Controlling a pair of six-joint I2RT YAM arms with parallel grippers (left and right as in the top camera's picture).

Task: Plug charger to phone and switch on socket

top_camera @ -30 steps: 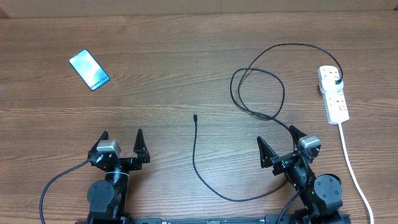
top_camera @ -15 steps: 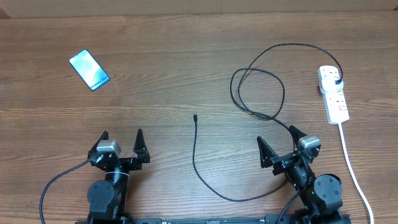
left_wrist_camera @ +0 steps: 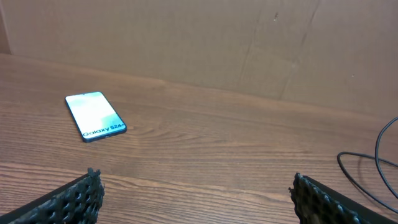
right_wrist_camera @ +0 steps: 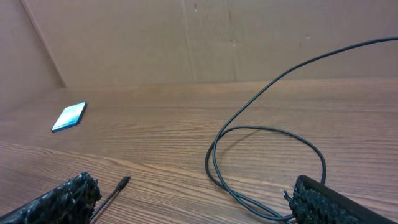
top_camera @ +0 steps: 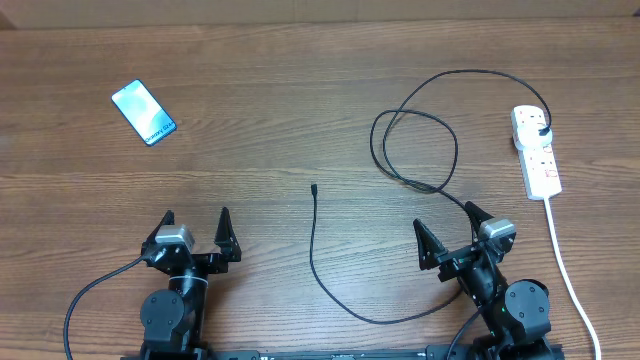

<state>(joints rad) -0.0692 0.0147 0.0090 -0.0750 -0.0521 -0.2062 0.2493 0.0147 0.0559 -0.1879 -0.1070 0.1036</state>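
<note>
The phone [top_camera: 144,112] lies flat at the far left, its blue-white screen up; it also shows in the left wrist view [left_wrist_camera: 94,116] and the right wrist view [right_wrist_camera: 69,116]. The charger cable [top_camera: 415,150] loops across the table, its connector tip [top_camera: 314,187] at the centre and its black plug in the socket [top_camera: 535,152], a white power strip at the far right. The tip shows in the right wrist view [right_wrist_camera: 123,182]. My left gripper [top_camera: 195,222] is open and empty near the front edge. My right gripper [top_camera: 447,222] is open and empty over the cable.
The socket's thick white cord [top_camera: 566,265] runs along the right side toward the front edge. A brown cardboard wall [left_wrist_camera: 199,43] stands behind the wooden table [top_camera: 260,120].
</note>
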